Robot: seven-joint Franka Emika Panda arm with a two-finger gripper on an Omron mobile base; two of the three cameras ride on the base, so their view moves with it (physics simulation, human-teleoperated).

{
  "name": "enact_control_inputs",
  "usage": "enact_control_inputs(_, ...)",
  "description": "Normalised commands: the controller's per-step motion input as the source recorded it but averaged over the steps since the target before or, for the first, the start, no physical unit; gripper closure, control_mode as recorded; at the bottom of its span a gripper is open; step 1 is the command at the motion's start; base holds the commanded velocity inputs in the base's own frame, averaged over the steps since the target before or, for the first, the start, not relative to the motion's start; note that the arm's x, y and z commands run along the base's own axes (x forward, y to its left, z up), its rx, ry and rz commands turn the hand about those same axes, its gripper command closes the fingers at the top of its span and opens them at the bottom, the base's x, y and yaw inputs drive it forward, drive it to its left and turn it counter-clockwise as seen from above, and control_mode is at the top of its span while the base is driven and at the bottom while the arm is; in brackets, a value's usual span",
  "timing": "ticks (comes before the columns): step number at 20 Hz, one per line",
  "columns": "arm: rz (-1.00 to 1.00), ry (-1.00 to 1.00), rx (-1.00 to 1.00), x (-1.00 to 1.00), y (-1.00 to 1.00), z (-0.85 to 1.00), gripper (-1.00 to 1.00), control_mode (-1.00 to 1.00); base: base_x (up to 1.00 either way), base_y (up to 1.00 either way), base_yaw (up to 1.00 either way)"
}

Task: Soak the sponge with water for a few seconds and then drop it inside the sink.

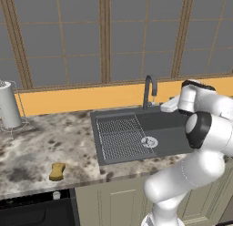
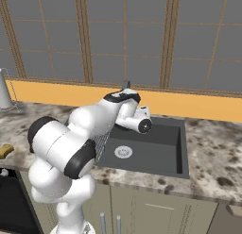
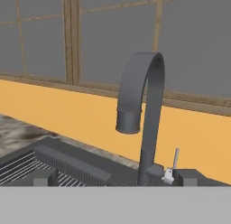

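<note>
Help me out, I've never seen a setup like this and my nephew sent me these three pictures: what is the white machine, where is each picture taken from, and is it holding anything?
The white machine is a robot arm on a base, in a computer-drawn kitchen. Two pictures come from cameras behind the arm, one to its left and one to its right, looking down over the stone counter. The third comes from a camera on the arm's hand, aimed at the dark curved faucet; no water runs from it.

Set into the counter is a dark grey sink with a ribbed draining rack and a round silver drain. A small yellow sponge lies on the counter, well left of the sink. A paper towel roll stands by the wall.

The pincer is open and holds nothing; it points at the faucet's base.
</note>
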Motion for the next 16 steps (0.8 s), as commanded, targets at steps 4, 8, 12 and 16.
enact_control_inputs(4, 0.00, 0.00, 0.02, 0.27, -0.08, -0.06, -1.00, -1.00, 0.00, 0.00, 0.00)
enact_control_inputs(8, 0.00, 0.00, 0.02, 0.17, -0.10, -0.10, -1.00, -1.00, 0.00, 0.00, 0.00)
enact_control_inputs(12, 0.00, 0.00, 0.02, 0.06, -0.07, -0.11, -1.00, -1.00, 0.00, 0.00, 0.00)
enact_control_inputs(16, 0.01, 0.00, 0.02, 0.05, -0.01, -0.07, -1.00, -1.00, 0.00, 0.00, 0.00)
